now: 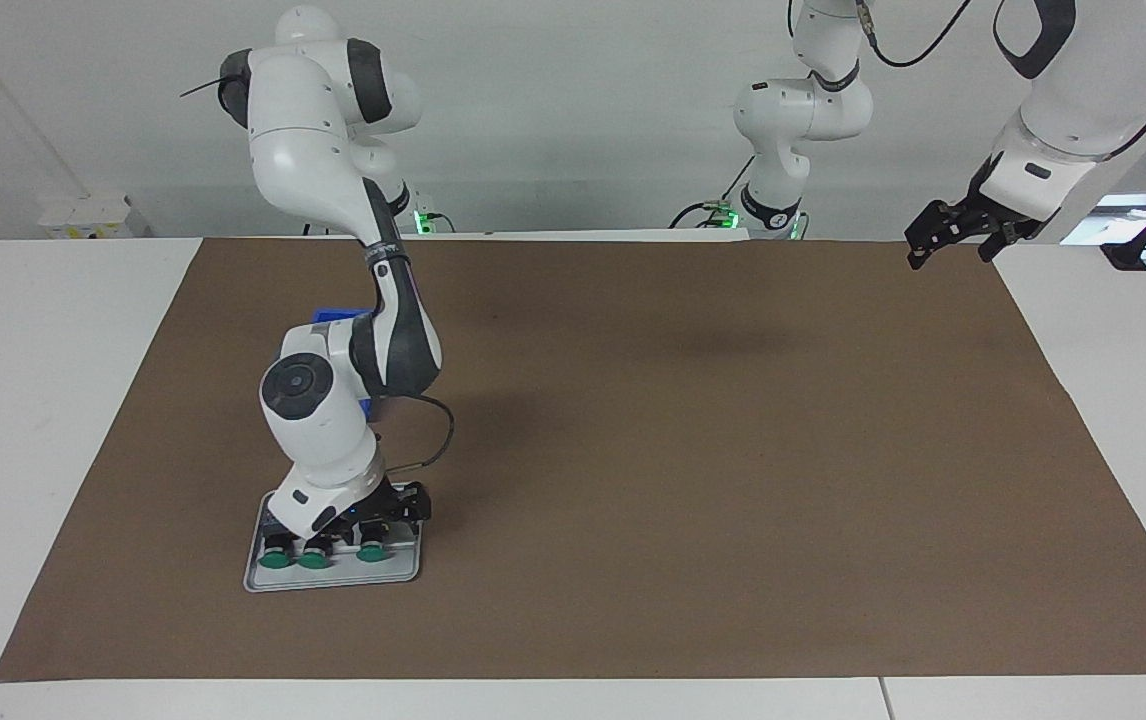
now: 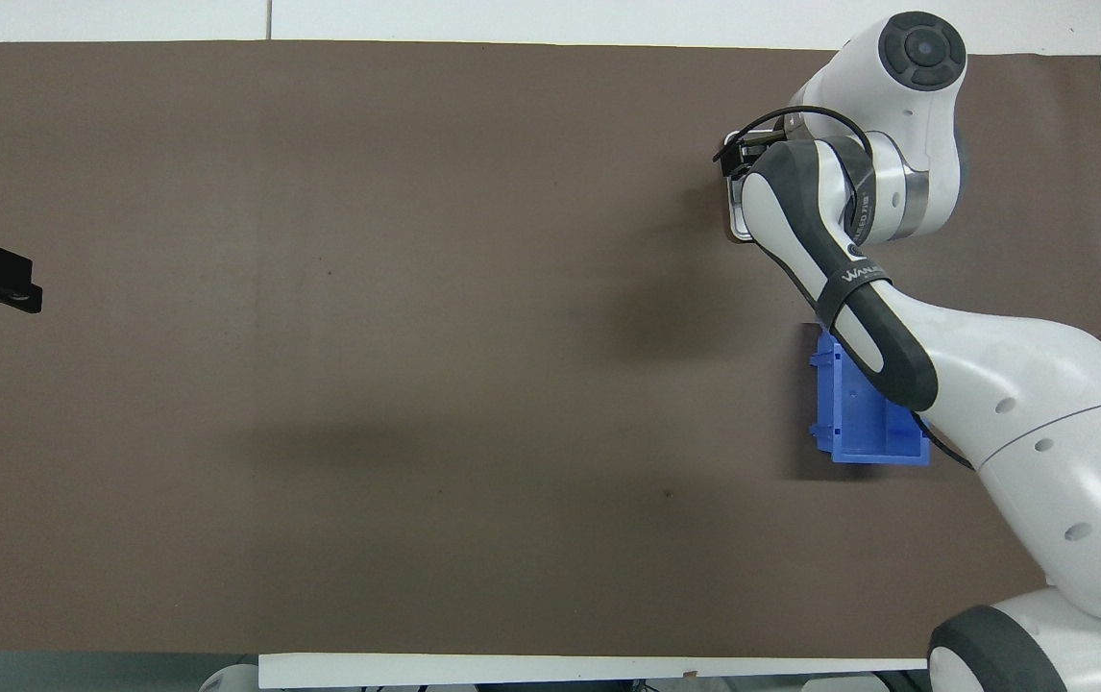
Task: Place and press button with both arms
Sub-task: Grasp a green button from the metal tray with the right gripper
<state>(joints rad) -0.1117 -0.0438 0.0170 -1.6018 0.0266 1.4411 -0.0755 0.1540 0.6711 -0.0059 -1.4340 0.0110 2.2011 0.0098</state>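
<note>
Lower left of facing view: right arm (image 1: 353, 330) bent down, right gripper (image 1: 373, 525) low over grey tray (image 1: 263, 570), fingers apart around no visible load. Three buttons (image 1: 313, 558) upright in tray, row running sideways, green caps down. Upper right: left gripper (image 1: 953, 235) waits raised, fingers apart.

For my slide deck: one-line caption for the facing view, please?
Right end effector down at the grey tray holding three green buttons; left end effector waits raised, open.

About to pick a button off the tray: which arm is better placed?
Right. Its claw is down at the grey tray, over the three green buttons. The left claw waits raised over the table's other end.
</note>
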